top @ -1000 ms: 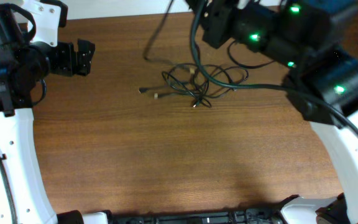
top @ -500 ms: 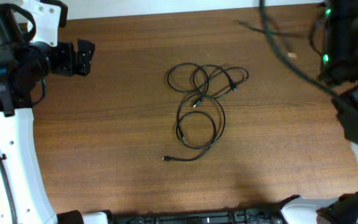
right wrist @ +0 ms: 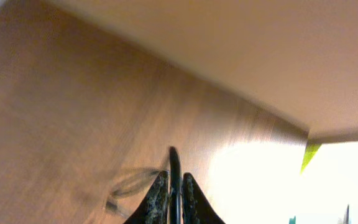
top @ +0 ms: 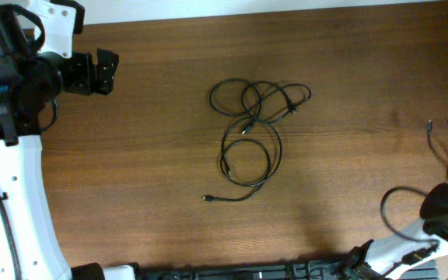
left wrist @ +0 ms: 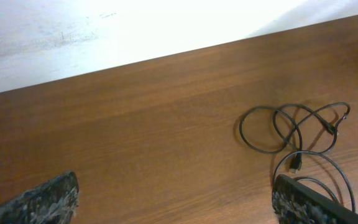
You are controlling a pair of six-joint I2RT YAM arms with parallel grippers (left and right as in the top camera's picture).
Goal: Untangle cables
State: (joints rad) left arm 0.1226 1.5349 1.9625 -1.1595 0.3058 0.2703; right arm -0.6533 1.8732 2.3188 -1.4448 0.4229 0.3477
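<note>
The cables (top: 253, 128) lie mid-table: small overlapping black loops at the back, one larger loop in front, and a free plug end (top: 206, 198) toward the front. They also show in the left wrist view (left wrist: 294, 130). My left gripper (top: 106, 71) is open and empty at the table's back left, well away from them; its fingers frame bare wood in the left wrist view (left wrist: 179, 200). My right gripper (right wrist: 174, 183) is shut on a thin black cable (right wrist: 174, 163) over the table's right side. A thin cord (top: 444, 140) trails at the right edge in the overhead view.
The brown wooden table (top: 146, 155) ends at a pale wall along the back (left wrist: 73, 31). The right arm's dark body (top: 446, 210) and its thicker wire loop (top: 391, 214) sit at the front right corner.
My right arm has swung from the back, over the cables, to the front right corner with one cable in its jaws. The remaining cables settled into loops mid-table. The left arm has not moved.
</note>
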